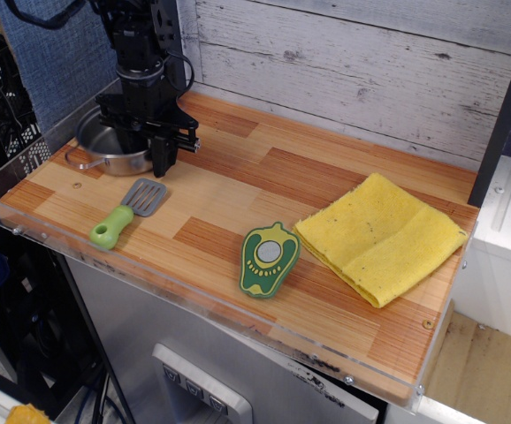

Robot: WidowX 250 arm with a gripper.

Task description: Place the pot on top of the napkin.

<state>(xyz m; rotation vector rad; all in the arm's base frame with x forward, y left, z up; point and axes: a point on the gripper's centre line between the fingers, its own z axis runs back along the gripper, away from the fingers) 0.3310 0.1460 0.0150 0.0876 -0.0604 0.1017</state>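
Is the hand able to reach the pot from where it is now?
Probably yes. The hand is already down at the pot, with fingers straddling its right rim. Nothing lies between them; the spatula sits nearer the front edge, out of the way.

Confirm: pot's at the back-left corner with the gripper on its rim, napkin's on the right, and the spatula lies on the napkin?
Not quite. In observation.image the spatula lies on bare wood in front of the pot, far from the napkin. The rest holds: gripper at the pot's rim.
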